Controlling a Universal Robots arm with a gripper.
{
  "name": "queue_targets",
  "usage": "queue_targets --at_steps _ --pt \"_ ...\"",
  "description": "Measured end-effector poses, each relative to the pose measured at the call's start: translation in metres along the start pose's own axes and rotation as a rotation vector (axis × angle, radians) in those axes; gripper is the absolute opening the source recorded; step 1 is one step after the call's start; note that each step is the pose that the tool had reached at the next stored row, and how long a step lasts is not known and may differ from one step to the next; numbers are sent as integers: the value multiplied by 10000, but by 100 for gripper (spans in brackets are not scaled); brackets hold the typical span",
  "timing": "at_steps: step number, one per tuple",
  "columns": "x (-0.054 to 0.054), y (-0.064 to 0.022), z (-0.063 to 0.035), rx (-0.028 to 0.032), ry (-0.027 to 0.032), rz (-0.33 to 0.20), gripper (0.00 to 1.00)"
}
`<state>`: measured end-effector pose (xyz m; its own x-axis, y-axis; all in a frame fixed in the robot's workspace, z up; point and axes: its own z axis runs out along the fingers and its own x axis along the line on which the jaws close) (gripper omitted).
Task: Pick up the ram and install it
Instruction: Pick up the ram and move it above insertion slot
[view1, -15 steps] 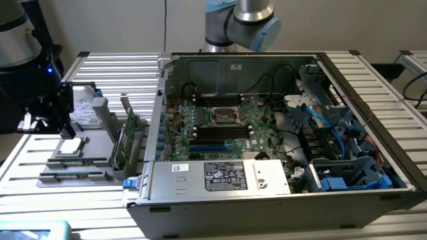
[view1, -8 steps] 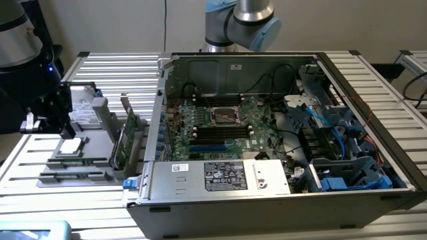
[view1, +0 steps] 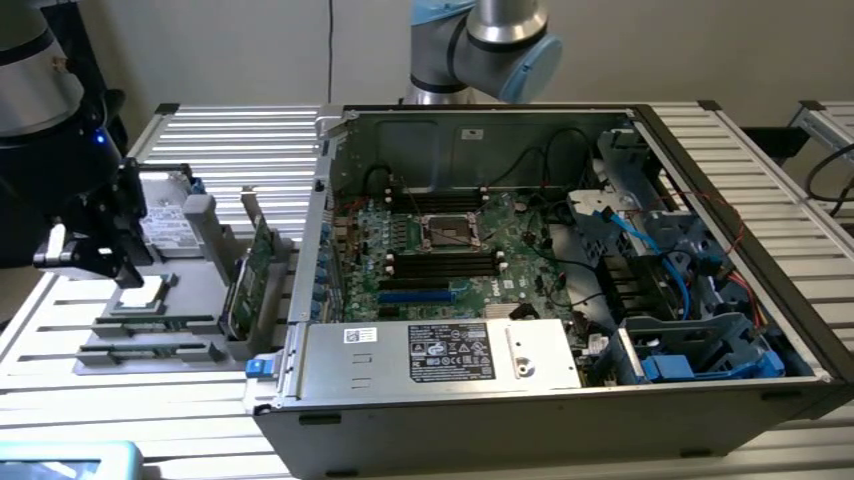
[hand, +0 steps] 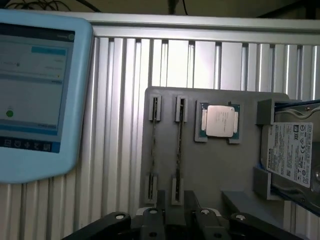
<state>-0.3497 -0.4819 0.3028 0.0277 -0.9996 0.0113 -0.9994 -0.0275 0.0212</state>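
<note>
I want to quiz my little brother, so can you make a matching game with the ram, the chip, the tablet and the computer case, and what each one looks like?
Things:
1. ram
2. chip
3. tablet
4. case

Looks:
A. light blue rim
B. open on top, motherboard showing
C. square with a silver top, lying flat
D. long and thin, standing on edge

Pairs: 1-D, 2-C, 3-A, 4-B

A robotics lab. Centre frame, an open computer case (view1: 561, 400) sits on a slatted aluminium table (view1: 227, 140). A robot arm (view1: 481, 40) stands upper centre.
</note>
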Motion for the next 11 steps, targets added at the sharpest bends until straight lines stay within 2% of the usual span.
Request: queue_targets --at_steps 1,2,5,11 --pt "0 14 18 0 2 -26 30" --pt "0 32 36 -2 3 -55 36" --pt "-3 91 94 3 2 -146 36" --pt "6 98 202 1 5 -177 36"
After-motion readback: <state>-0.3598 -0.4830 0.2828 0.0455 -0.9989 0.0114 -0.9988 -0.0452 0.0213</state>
